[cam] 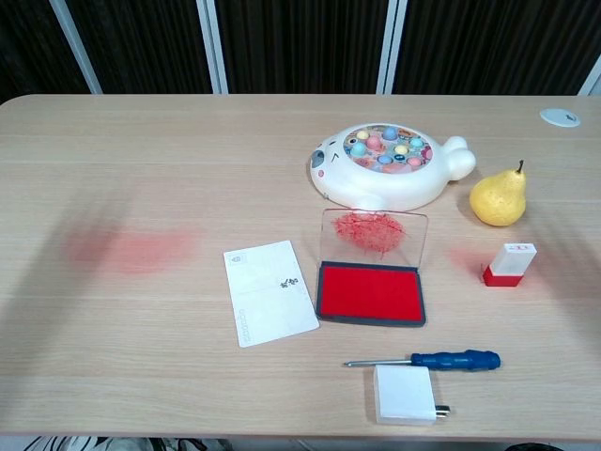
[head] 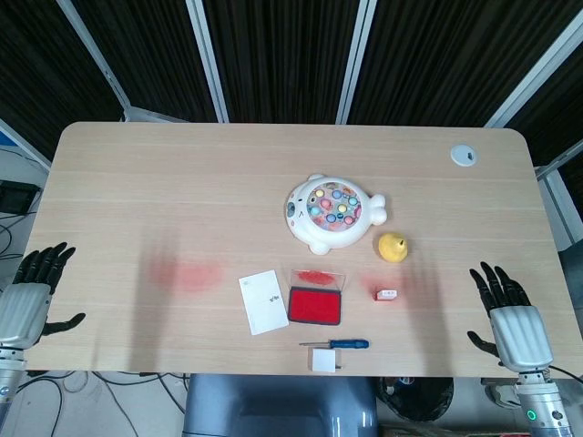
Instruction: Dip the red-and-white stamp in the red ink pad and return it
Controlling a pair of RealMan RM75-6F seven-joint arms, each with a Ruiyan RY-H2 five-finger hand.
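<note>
1. Across the table (cam: 141, 376), a white fish-shaped toy (cam: 390, 167) is sitting at the back, holding small coloured pieces in its round tray.
2. Nearer me, the red ink pad (cam: 370, 293) is lying open, its smeared clear lid standing upright behind it.
3. Left of it, a white card (cam: 269, 291) is showing small print too tiny to read.
4. Right of the pad, apart from it, the red-and-white stamp (cam: 508, 264) is standing, white end up.
5. Above the table's left and right sides, my left hand (head: 32, 296) and right hand (head: 506, 314) are hanging released, fingers spread, grasping nothing.
</note>
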